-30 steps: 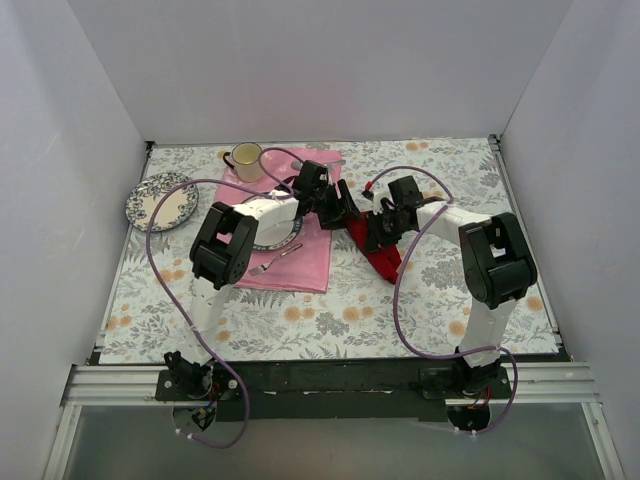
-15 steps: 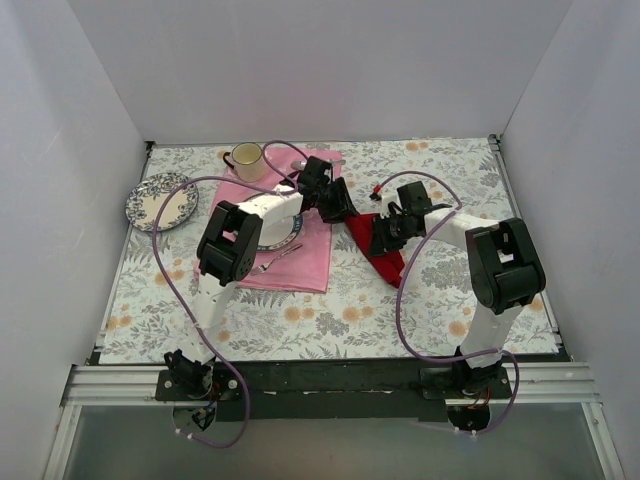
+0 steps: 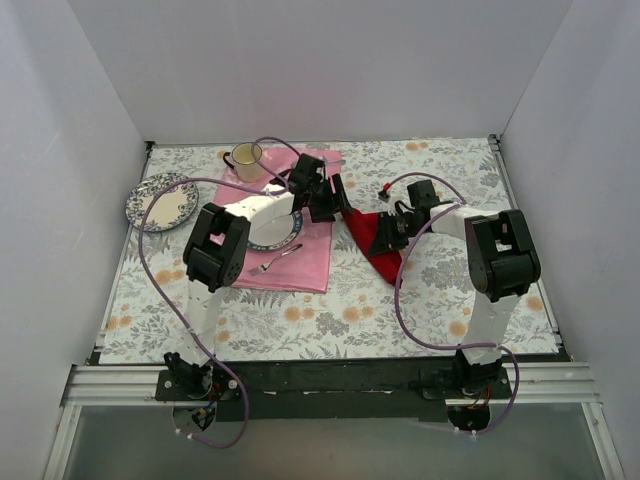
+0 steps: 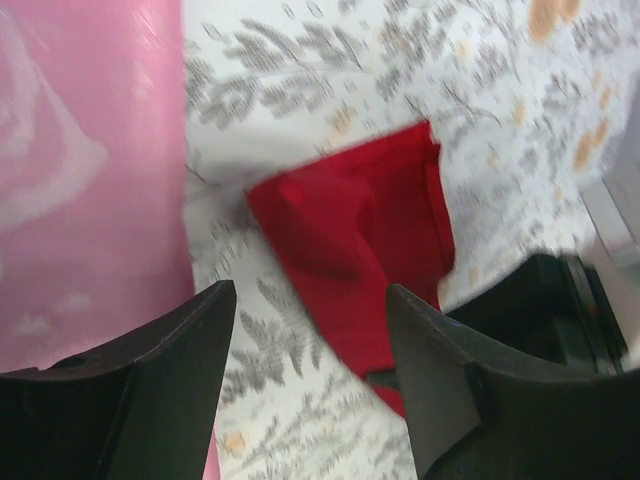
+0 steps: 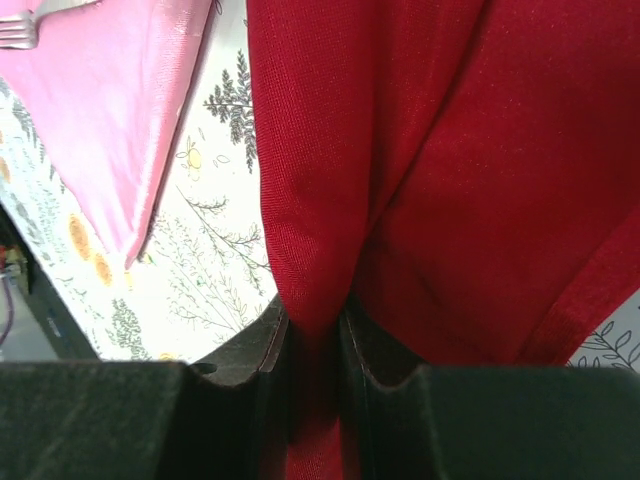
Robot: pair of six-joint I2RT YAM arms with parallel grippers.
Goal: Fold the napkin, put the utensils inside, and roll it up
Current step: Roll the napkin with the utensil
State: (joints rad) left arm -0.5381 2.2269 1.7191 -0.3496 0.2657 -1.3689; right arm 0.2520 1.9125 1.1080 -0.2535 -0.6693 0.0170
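**Desk:** Where is the napkin (image 3: pixel 372 243) in this one?

**Photographer:** On the floral-print table (image 3: pixel 330 310), right of centre. It is bunched into a rough deep-red wedge just beside the right edge of the pink cloth (image 3: pixel 300 262).

**Desk:** And the arms?

**Photographer:** The right gripper (image 5: pixel 315 320) is clamped on a raised fold of the napkin, the red fabric pinched tight between its two fingers. The left gripper (image 4: pixel 308 295) hovers over the napkin's end nearest the pink cloth, fingers spread apart and gripping nothing.

**Desk:** What else is in the frame?

**Photographer:** A fork (image 3: pixel 276 260) lies on the pink cloth beside a blue-rimmed plate (image 3: pixel 283 240). A patterned plate (image 3: pixel 160 200) and a cream mug (image 3: pixel 245 157) sit toward the far left. If any of it carries writing, it is too small to read.
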